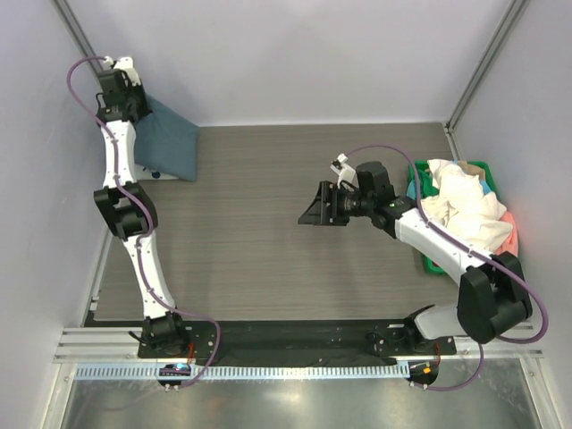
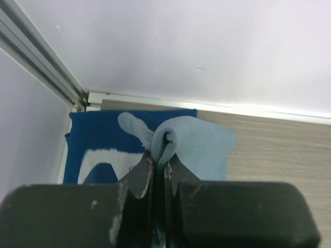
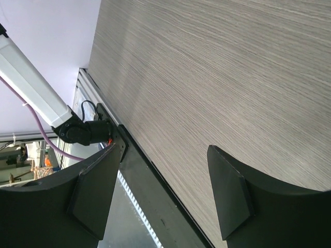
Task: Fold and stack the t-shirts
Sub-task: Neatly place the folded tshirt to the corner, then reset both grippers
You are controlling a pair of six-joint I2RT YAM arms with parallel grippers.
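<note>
A folded slate-blue t-shirt [image 1: 170, 138] lies at the table's far left corner. My left gripper [image 1: 125, 94] is shut on a bunched edge of it; in the left wrist view the blue cloth [image 2: 199, 144] pokes up between the closed fingers [image 2: 159, 168]. Under it lies a navy t-shirt with a white print [image 2: 98, 155]. My right gripper [image 1: 315, 207] hangs open and empty over the middle of the table, its fingers [image 3: 95, 194] wide apart. More t-shirts, white and cream [image 1: 465, 210] with pink and teal at the edges, are heaped in the basket.
A green plastic basket [image 1: 422, 183] stands at the table's right edge under the heap. White walls and metal posts close in the back and sides. The left arm's base [image 3: 85, 132] and the black front rail show in the right wrist view.
</note>
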